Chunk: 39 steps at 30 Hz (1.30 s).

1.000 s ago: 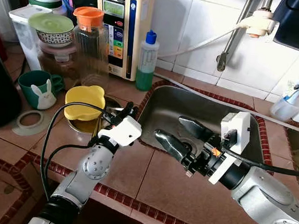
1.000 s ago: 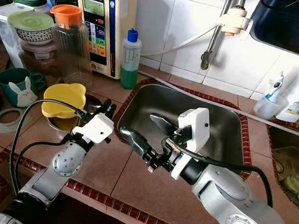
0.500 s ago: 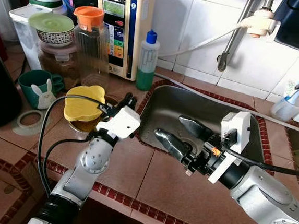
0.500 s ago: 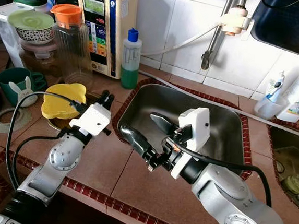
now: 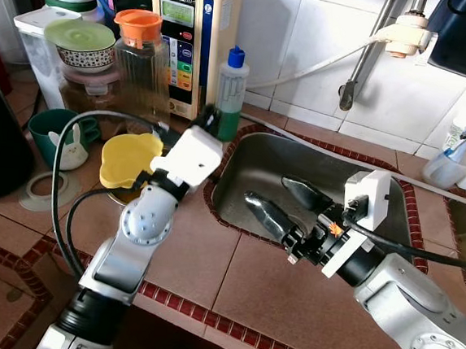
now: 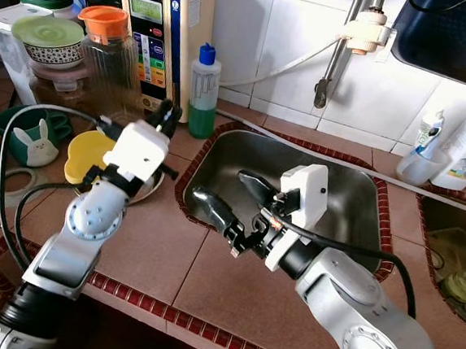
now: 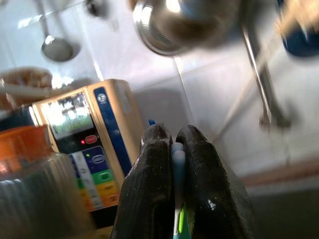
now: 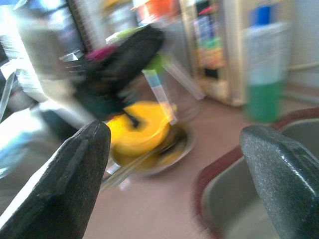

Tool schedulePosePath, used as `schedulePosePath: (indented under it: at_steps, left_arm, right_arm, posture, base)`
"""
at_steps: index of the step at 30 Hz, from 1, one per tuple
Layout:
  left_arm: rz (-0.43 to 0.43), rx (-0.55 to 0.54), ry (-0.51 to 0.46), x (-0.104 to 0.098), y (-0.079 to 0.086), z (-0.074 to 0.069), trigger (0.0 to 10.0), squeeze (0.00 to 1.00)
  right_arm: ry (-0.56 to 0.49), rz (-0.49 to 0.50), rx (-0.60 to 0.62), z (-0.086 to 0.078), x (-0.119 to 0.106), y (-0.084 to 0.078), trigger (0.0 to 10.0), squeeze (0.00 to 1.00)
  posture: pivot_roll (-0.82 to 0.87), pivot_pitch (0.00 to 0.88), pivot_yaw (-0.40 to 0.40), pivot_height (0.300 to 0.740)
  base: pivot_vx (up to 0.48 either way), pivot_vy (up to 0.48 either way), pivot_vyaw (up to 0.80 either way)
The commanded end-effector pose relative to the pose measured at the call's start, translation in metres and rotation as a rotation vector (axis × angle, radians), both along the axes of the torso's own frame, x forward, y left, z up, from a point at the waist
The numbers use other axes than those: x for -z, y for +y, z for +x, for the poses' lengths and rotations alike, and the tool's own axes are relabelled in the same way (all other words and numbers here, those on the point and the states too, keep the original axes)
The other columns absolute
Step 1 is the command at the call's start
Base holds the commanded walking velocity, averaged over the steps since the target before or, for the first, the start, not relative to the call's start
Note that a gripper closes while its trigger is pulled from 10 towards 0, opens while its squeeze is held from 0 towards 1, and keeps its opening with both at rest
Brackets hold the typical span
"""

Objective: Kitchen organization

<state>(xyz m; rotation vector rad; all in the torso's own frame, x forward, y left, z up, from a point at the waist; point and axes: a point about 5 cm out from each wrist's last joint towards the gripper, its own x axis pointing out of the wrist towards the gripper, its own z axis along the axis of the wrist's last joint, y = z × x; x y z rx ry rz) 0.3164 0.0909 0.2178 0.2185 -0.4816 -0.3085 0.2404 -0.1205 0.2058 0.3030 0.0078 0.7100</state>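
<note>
My left gripper (image 5: 209, 117) is raised over the counter, just in front of a bottle (image 5: 229, 92) with a blue cap and green liquid. Its fingers (image 7: 157, 174) are shut. The narrow slit between them shows pale blue and green; I cannot tell whether that is held or lies behind. Below the left arm a yellow scalloped bowl (image 5: 126, 159) sits on a metal dish. My right gripper (image 5: 284, 203) hangs open and empty over the near left part of the steel sink (image 5: 255, 156).
A glass pitcher with an orange lid (image 5: 141, 60), a water ioniser (image 5: 188, 32) and a green-lidded bowl (image 5: 81, 43) stand at the back left. A teal rabbit mug (image 5: 57, 135) is nearer. A tap hose (image 5: 405, 30) hangs above the sink. Bare tiled counter (image 5: 287, 302) lies in front.
My left arm has lifted from beside the yellow bowl, up and back toward the bottle. The right gripper has barely shifted and stays open.
</note>
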Motion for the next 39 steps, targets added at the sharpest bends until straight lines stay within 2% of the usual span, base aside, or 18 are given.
schedulePosePath:
  at_steps: [1,2,3,4,7,9,16,17,19,22,25,26,28,30,33,35,37,39]
  left_arm:
    - [-0.216,0.049,0.056,-0.021,0.005,0.009,0.0,0.00]
    - [-0.321,0.079,0.097,-0.025,0.006,0.014,0.0,0.00]
    - [-0.321,0.079,0.097,-0.025,0.006,0.014,0.0,0.00]
    - [-0.508,0.168,0.181,-0.029,0.005,0.019,0.0,0.00]
    - [-0.795,0.299,0.289,-0.032,0.003,0.023,0.0,0.00]
    - [-0.931,0.364,0.319,-0.035,0.002,0.022,0.0,0.00]
    - [-1.117,0.470,0.409,-0.036,0.002,0.020,0.0,0.00]
    - [-1.208,0.536,0.477,-0.033,-0.003,0.018,0.0,0.00]
    - [-1.241,0.585,0.517,-0.032,-0.007,0.015,0.0,0.00]
    - [-1.214,0.626,0.556,-0.028,-0.015,0.011,0.0,0.00]
    - [-1.267,0.459,0.515,-0.020,-0.007,0.019,0.0,0.00]
    - [-1.272,0.440,0.508,-0.019,-0.006,0.020,0.0,0.00]
    - [-1.351,0.418,0.532,-0.017,-0.004,0.023,0.0,0.00]
    - [-1.357,0.410,0.548,-0.014,-0.005,0.025,0.0,0.00]
    - [-1.352,0.470,0.589,-0.013,-0.014,0.024,0.0,0.00]
    - [-1.313,0.573,0.677,-0.012,-0.030,0.020,0.0,0.00]
    - [-1.270,0.634,0.717,-0.009,-0.039,0.017,0.0,0.00]
    - [-1.232,0.655,0.759,-0.004,-0.042,0.016,0.0,0.00]
  right_arm:
    - [-0.014,0.022,0.133,0.014,-0.003,-0.012,10.0,0.00]
    - [-0.013,0.037,0.159,0.017,-0.004,-0.014,10.0,0.00]
    - [-0.013,0.037,0.159,0.017,-0.004,-0.014,10.0,0.00]
    - [-0.012,0.073,0.198,0.024,-0.006,-0.016,10.0,0.00]
    - [-0.001,0.132,0.259,0.033,-0.007,-0.017,10.0,0.00]
    - [0.009,0.181,0.290,0.038,-0.007,-0.016,10.0,0.00]
    - [0.079,0.300,0.323,0.045,-0.003,-0.012,10.0,0.00]
    - [0.105,0.336,0.328,0.048,-0.001,-0.011,10.0,0.00]
    - [0.112,0.346,0.330,0.049,0.000,-0.011,10.0,0.00]
    - [0.086,0.299,0.317,0.049,-0.001,-0.009,10.0,0.00]
    - [0.116,0.350,0.324,0.049,-0.002,-0.010,10.0,0.00]
    - [0.122,0.358,0.324,0.049,-0.002,-0.009,10.0,0.00]
    - [0.131,0.371,0.318,0.049,-0.001,-0.008,10.0,0.00]
    - [0.143,0.373,0.289,0.047,0.000,-0.004,10.0,0.00]
    - [0.167,0.407,0.218,0.043,0.001,0.006,10.0,0.00]
    - [0.155,0.386,0.144,0.039,0.000,0.012,10.0,0.00]
    - [0.114,0.336,0.085,0.036,-0.003,0.015,10.0,0.00]
    - [0.051,0.212,0.060,0.034,-0.004,0.013,10.0,0.00]
  posture:
    - [0.08,0.000,-0.040,0.740]
    - [0.08,0.000,-0.040,0.740]
    - [0.08,0.000,-0.040,0.740]
    - [0.08,0.000,-0.041,0.740]
    - [0.08,0.000,-0.039,0.740]
    - [0.08,0.000,-0.037,0.740]
    - [0.09,0.000,-0.033,0.740]
    - [0.09,0.000,-0.033,0.740]
    - [0.09,0.000,-0.033,0.740]
    - [0.09,0.000,-0.029,0.740]
    - [0.08,0.000,-0.025,0.740]
    - [0.08,0.000,-0.025,0.740]
    - [0.08,0.000,-0.024,0.740]
    - [0.08,0.000,-0.023,0.740]
    - [0.08,0.000,-0.023,0.740]
    - [0.08,0.000,-0.021,0.740]
    - [0.08,0.000,-0.020,0.740]
    - [0.08,0.000,-0.020,0.740]
  base:
    - [0.000,0.000,0.00]
    - [0.000,0.000,0.00]
    - [0.000,0.000,0.00]
    - [0.000,0.000,0.00]
    - [0.000,0.000,0.00]
    - [0.000,0.000,0.00]
    - [0.000,0.000,0.00]
    - [0.000,0.000,0.00]
    - [0.000,0.000,0.00]
    - [0.000,0.000,0.00]
    - [0.000,0.000,0.00]
    - [0.000,0.000,0.00]
    - [0.000,0.000,0.00]
    - [0.000,0.000,0.00]
    - [0.000,0.000,0.00]
    - [0.000,0.000,0.00]
    - [0.000,0.000,0.00]
    - [0.000,0.000,0.00]
